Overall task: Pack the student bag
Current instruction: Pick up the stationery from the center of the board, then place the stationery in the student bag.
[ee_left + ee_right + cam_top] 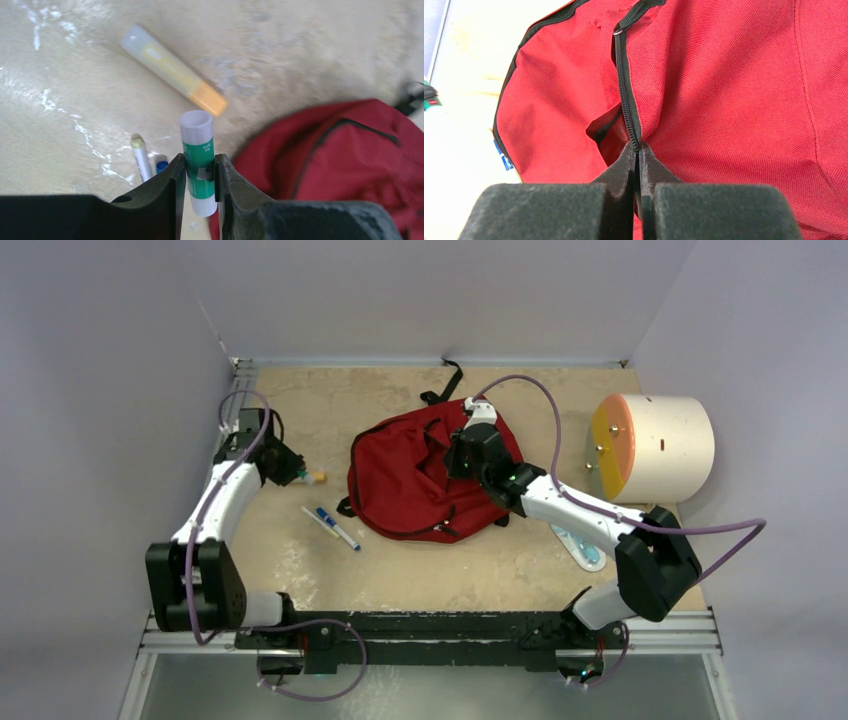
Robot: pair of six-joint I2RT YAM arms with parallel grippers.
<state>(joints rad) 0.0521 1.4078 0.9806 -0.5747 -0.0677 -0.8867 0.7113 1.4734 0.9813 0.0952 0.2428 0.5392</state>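
Student bag (400, 485): red, lying in the middle of the table (460, 575), zipper (623, 85) partly open.
Right pincer (637, 149): clamped on the zipper edge, probably to hold the mouth open for loading.
Left pincer (200, 167): grips a green glue stick (197, 145) by its middle, just beside the bag.
Writing: white print on the stick's label, too blurred to read.

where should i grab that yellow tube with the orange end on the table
Take the yellow tube at mid-barrel, from straight above, closing across its narrow width. It lies flat on the table, long and round, with bare surface along both sides, so there is likely room to close there.
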